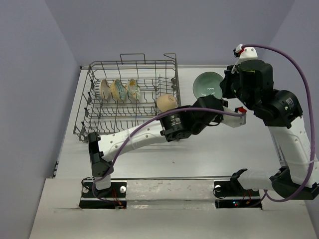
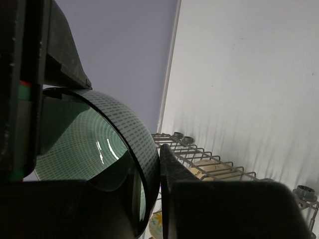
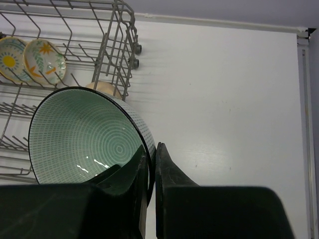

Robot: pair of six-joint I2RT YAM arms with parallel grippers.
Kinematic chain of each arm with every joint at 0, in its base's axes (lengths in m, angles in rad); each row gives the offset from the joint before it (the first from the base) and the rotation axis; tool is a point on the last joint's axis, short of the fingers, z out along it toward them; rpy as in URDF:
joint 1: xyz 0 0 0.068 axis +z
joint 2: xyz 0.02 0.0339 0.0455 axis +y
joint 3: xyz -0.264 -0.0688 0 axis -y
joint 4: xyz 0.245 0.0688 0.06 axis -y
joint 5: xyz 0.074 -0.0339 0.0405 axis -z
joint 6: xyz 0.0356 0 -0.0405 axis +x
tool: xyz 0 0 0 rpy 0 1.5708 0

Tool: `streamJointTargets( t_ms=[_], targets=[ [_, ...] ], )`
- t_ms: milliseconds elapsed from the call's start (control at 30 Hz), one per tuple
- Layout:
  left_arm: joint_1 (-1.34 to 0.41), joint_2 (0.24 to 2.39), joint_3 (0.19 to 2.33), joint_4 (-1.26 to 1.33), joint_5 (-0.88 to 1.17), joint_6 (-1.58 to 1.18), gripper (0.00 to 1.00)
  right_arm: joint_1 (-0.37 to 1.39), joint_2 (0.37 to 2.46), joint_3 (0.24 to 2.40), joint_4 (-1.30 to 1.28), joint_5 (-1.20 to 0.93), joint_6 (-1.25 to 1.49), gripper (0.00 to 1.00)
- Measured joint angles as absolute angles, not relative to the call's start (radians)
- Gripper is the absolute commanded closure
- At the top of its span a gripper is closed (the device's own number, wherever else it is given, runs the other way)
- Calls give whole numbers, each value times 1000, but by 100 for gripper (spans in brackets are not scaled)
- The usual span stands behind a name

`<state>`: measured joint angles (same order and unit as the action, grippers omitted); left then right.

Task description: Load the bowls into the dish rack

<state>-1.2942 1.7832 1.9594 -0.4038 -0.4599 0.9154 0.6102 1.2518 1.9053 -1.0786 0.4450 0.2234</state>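
Pale lavender walls close in a white surface (image 1: 199, 149), with the rack (image 1: 87, 124) at its far left. Both arms meet just right of the rack: the right arm (image 1: 279, 107) comes in from the right, and the left arm (image 1: 149, 134) slants across from the near left. Between them the teal bowl (image 1: 207, 84) is held tilted, its hollow turned upward. The right jaws are pinched almost shut on its wall, one finger (image 3: 124, 174) inside and the other outside. The left jaws straddle the same bowl's rim, with a finger (image 2: 199, 199) against the outer wall; whether they clamp it I cannot tell. Inside the rack, three bowls stand on edge in a row at the far left: a white-and-tan bowl (image 1: 104, 89), then two floral bowls (image 1: 118, 90) (image 1: 133, 89). The tan bowl (image 1: 166, 102) sits at the rack's right end.
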Motion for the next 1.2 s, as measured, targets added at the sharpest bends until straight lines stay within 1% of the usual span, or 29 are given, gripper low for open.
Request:
streamJointTargets(
  t_ms=[467, 733, 1200],
  targets=[
    [-1294, 1783, 1958, -399, -472, 915, 100, 610, 1250, 1896, -1067, 449, 228, 99],
    [-1294, 1783, 1958, -399, -478, 914, 100, 610, 1241, 1882, -1048, 449, 228, 96],
    [-1294, 1783, 1953, -399, -482, 908, 100, 610, 1231, 1858, -1036, 449, 236, 96]
  ],
)
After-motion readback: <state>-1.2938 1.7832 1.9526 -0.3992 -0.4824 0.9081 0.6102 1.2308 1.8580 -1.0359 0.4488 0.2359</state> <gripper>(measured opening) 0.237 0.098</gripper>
